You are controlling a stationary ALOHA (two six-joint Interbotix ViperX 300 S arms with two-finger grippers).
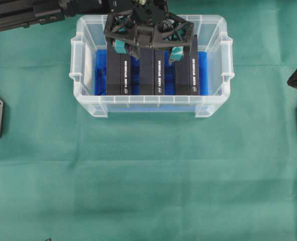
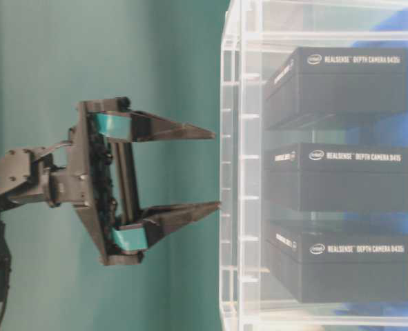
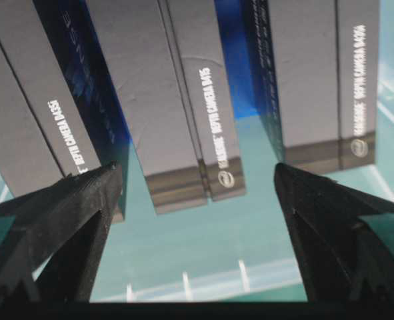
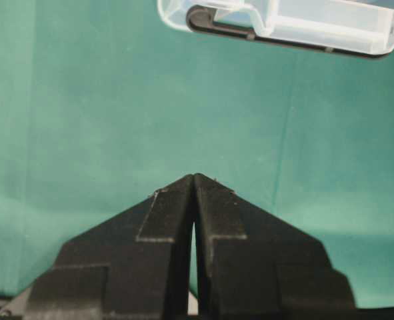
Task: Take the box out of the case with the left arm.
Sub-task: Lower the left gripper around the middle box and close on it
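Clear plastic case (image 1: 152,103) on green cloth tabletop (image 1: 148,181), blue lining at the bottom. Three black boxes inside, standing on edge side by side: left box (image 1: 119,70), middle box (image 1: 152,70), right box (image 1: 186,70). Packed upright with printed narrow faces up, probably so each can be pinched across its thin width and lifted straight out. Gaps between them look slim, blue showing through. Left claw (image 1: 149,49) over the far end of the case, pointing down into it, spread wide with nothing between the fingers. Wrist view: dark fingertips (image 3: 83,193) either side of the middle box (image 3: 183,100), so likely lined up on that one; no contact visible with box or wall. Teal pads (image 2: 115,125) bare in table-level view. Box to be taken not yet gripped, all three seated in the case. Judgement: approach stage, descent and squeeze yet to come; risk of a fingertip catching a neighbouring box given tight spacing. Right claw (image 4: 194,183) off to the side above bare cloth, fingers pressed together, empty, near a corner of the case (image 4: 283,20) but apart from it.
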